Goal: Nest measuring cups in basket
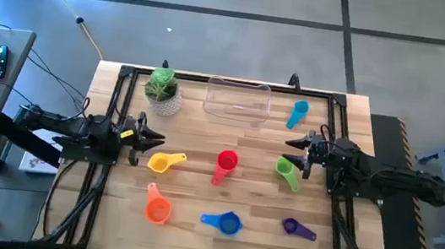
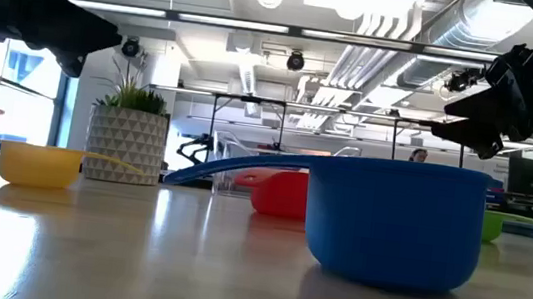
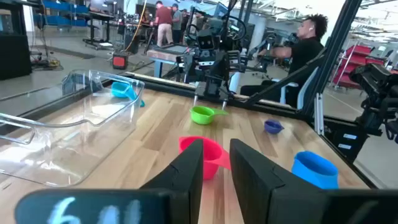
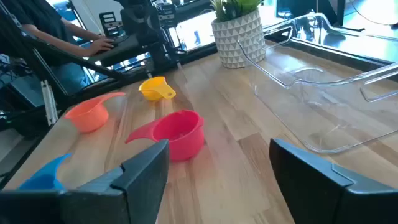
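Note:
Seven measuring cups lie open side up on the wooden table: yellow (image 1: pixel 162 162), red (image 1: pixel 226 163), green (image 1: pixel 288 172), light blue (image 1: pixel 298 113), orange (image 1: pixel 158 208), blue (image 1: pixel 224 222) and purple (image 1: pixel 297 228). The clear basket (image 1: pixel 237 99) stands at the far middle with nothing in it. My left gripper (image 1: pixel 152 141) hovers at the left, just beyond the yellow cup. Its fingers (image 3: pixel 216 146) stand a little apart with nothing between them and point toward the red cup (image 3: pixel 208 154). My right gripper (image 1: pixel 292 143) hovers at the right above the green cup, wide open (image 4: pixel 219 149) and holding nothing.
A whitish pot with a green plant (image 1: pixel 163 92) stands left of the basket at the far left. A black frame (image 1: pixel 211 79) runs along the table's edges. Bare wood lies between the red cup and the basket. A seated person (image 3: pixel 308 43) shows beyond the table's right side.

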